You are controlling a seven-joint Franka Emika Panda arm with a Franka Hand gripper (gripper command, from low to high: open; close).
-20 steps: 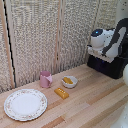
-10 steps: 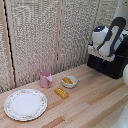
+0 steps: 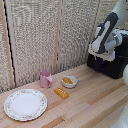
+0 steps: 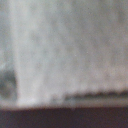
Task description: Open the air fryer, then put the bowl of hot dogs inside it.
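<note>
The black air fryer (image 3: 116,69) stands on the table at the exterior view's right. My gripper (image 3: 100,59) hangs in front of its upper front, pointing down. Its fingers are dark against the black appliance, so their state is unclear. I cannot make out the handle behind the hand. The small cream bowl (image 3: 69,82) with the orange-yellow hot dogs (image 3: 67,80) sits mid-table, well away from the gripper toward the exterior view's left. The wrist view shows only a blurred pale woven surface (image 4: 65,45) above a dark band (image 4: 64,117), with no fingers.
A pink mug (image 3: 45,79) stands just beside the bowl. An orange-yellow block (image 3: 61,93) lies in front of the bowl. A large patterned plate (image 3: 25,104) sits at the exterior view's near left. A woven screen (image 3: 45,35) backs the wooden table (image 3: 90,107).
The hand has shifted slightly by the air fryer's front, turning a little. Bowl, mug, block and plate have not moved.
</note>
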